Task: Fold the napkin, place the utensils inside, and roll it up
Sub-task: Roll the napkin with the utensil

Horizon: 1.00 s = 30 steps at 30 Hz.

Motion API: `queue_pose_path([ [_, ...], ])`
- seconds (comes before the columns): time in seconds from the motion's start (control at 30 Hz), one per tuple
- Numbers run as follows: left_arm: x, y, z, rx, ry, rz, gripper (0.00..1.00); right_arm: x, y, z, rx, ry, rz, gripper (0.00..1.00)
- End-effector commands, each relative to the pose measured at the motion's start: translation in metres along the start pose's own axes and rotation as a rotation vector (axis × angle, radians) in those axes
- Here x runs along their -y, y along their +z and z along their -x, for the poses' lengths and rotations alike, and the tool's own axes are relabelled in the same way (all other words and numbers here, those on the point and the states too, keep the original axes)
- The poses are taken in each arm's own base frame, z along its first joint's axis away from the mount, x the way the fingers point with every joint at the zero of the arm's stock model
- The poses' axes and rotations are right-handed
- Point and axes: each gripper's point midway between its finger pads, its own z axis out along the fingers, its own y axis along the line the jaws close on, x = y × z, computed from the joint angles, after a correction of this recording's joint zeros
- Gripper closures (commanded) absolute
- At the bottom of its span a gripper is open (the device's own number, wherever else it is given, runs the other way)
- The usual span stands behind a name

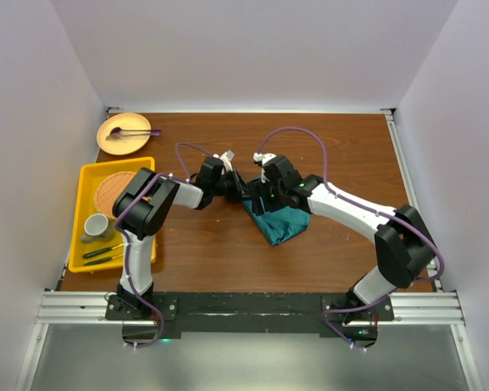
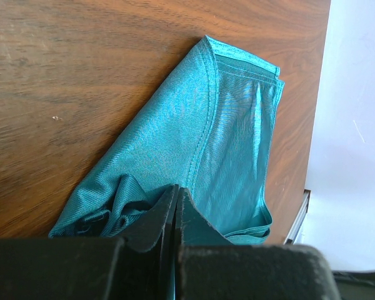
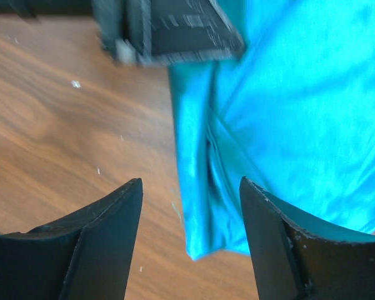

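Note:
The teal napkin [image 1: 280, 222] lies bunched and partly folded on the wooden table, just right of centre. My left gripper [image 1: 244, 190] is at its upper left corner. In the left wrist view its jaws [image 2: 176, 191] are pressed together, with a sliver of napkin [image 2: 225, 125] cloth between them. My right gripper [image 1: 262, 200] hangs over the same corner, open. In the right wrist view [image 3: 190, 182] its fingers show either side of a napkin corner that lies on the table below them, without touching it. Two thin utensils [image 1: 103, 256] lie at the near end of the yellow tray; their colour is unclear.
A yellow tray [image 1: 85, 181] at the left edge holds a cork coaster [image 1: 114, 191] and a cup [image 1: 98, 226]. A tan plate [image 1: 124, 133] with a purple-ended stick utensil sits at the back left. White walls enclose the table.

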Motion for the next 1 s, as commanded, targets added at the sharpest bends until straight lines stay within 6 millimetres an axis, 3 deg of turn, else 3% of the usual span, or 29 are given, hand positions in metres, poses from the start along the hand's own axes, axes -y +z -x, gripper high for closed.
queue_pose_path([
  [0.0, -0.068, -0.002, -0.040, -0.106, -0.064, 0.215, 0.99, 0.001, 0.012, 0.018, 0.034, -0.109, -0.113, 0.31],
  [0.2, -0.067, -0.002, -0.044, -0.121, -0.086, 0.212, 0.99, -0.014, 0.034, 0.027, 0.064, -0.186, -0.206, 0.32],
  [0.37, -0.066, -0.004, -0.044, -0.122, -0.088, 0.213, 0.99, -0.016, 0.054, 0.013, 0.047, -0.223, -0.247, 0.35],
  [0.53, -0.066, -0.004, -0.045, -0.121, -0.097, 0.214, 0.99, -0.015, 0.071, -0.003, 0.019, -0.213, -0.252, 0.46],
  [0.87, -0.058, -0.009, -0.041, -0.113, -0.094, 0.205, 0.99, 0.008, 0.084, -0.032, -0.017, -0.191, -0.335, 0.51],
  [0.97, -0.055, -0.012, -0.039, -0.110, -0.094, 0.205, 0.99, 0.016, 0.086, -0.041, -0.023, -0.180, -0.355, 0.66],
])
